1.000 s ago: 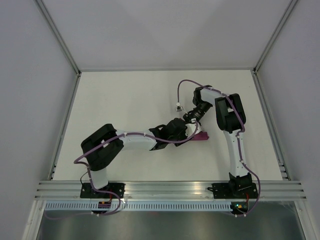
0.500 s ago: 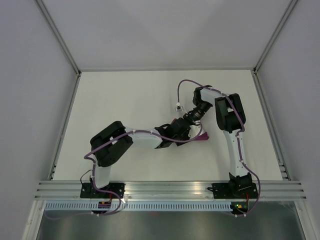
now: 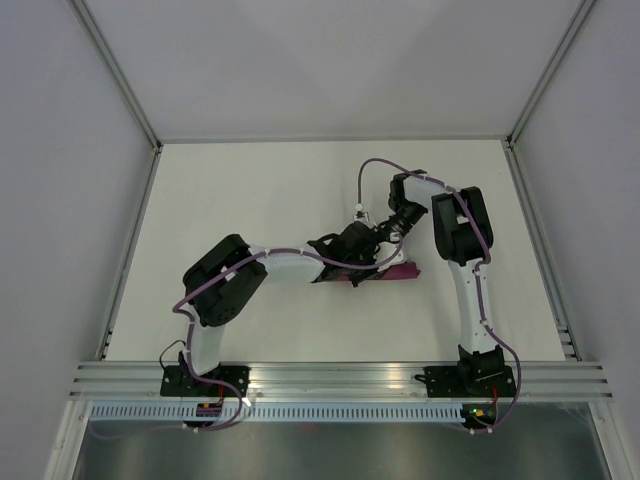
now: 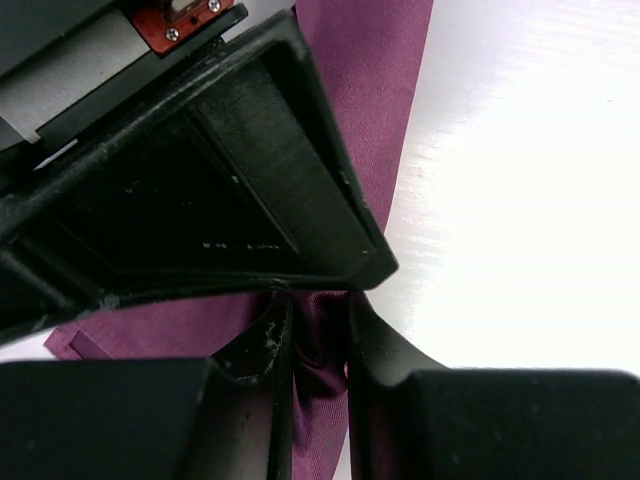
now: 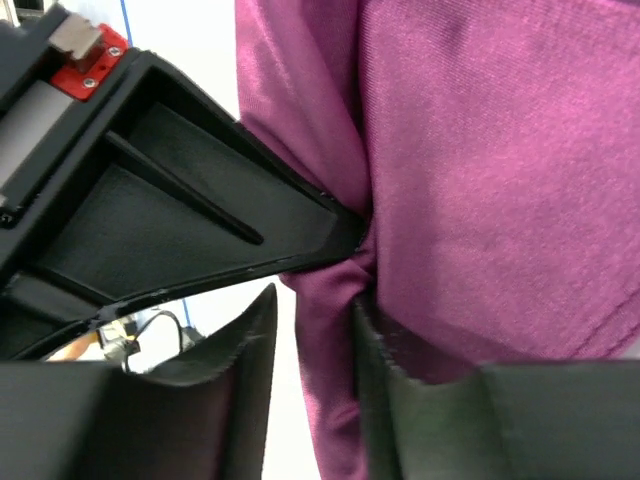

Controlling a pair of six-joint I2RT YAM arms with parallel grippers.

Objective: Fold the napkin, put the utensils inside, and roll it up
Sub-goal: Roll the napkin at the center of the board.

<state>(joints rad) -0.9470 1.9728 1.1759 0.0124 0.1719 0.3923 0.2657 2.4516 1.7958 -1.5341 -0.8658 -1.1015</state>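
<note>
The plum-magenta napkin [image 3: 402, 272] lies bunched at the table's middle right, mostly hidden under both grippers. My left gripper [image 3: 360, 246] is shut on a fold of it; in the left wrist view the cloth [image 4: 372, 90] is pinched between the fingertips [image 4: 318, 340]. My right gripper [image 3: 384, 237] meets it from the far right, tip to tip. In the right wrist view a puckered fold of the napkin [image 5: 480, 160] sits between its narrow jaws [image 5: 315, 340]. No utensils show in any view.
The right arm's purple cable [image 3: 372, 166] loops above the grippers, with a small silver connector [image 3: 358, 213] hanging beside them. Metal rails [image 3: 130, 250] edge the white table at left and right, and the arm bases stand at the near edge.
My left arm has barely moved its gripper, still up against the right gripper. The napkin now shows slightly more on the right and a little under the left wrist.
</note>
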